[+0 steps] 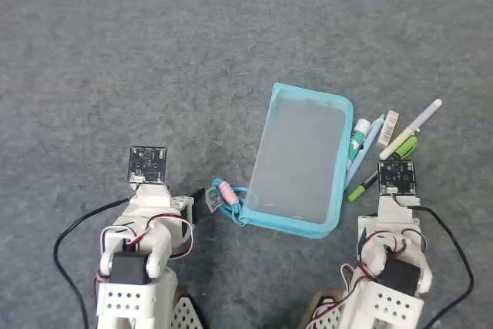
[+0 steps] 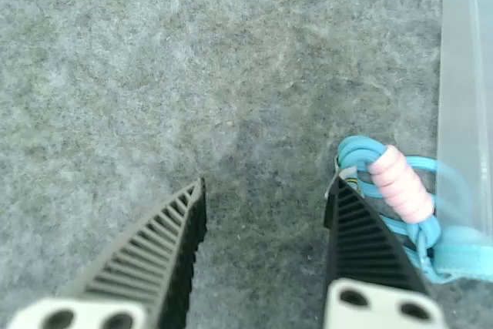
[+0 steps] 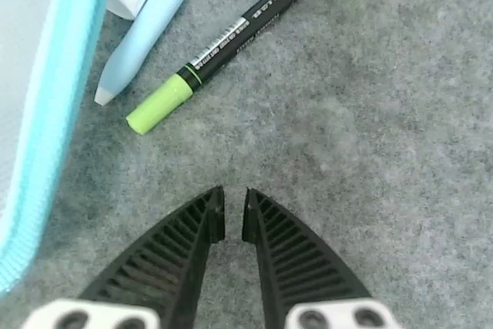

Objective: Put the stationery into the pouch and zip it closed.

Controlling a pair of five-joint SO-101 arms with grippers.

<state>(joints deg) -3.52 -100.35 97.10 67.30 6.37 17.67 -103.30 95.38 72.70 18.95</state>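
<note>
A light-blue pouch (image 1: 300,159) with a translucent face lies flat mid-table, and its cord with pink beads (image 1: 226,193) sits at the near left corner. My left gripper (image 2: 266,190) is open on the mat, one finger (image 2: 354,221) against the beaded cord (image 2: 400,182). The stationery lies right of the pouch: a glue stick (image 1: 358,136), a blue pen (image 1: 370,140), a white-and-green highlighter (image 1: 412,129), a small white eraser (image 1: 391,126) and a black-and-green marker (image 3: 231,36). My right gripper (image 3: 229,209) is shut and empty, just short of the marker's green cap.
Grey felt covers the whole table (image 1: 154,75). Cables trail from both wrist cameras. The pouch's blue edge (image 3: 46,113) runs close beside my right gripper.
</note>
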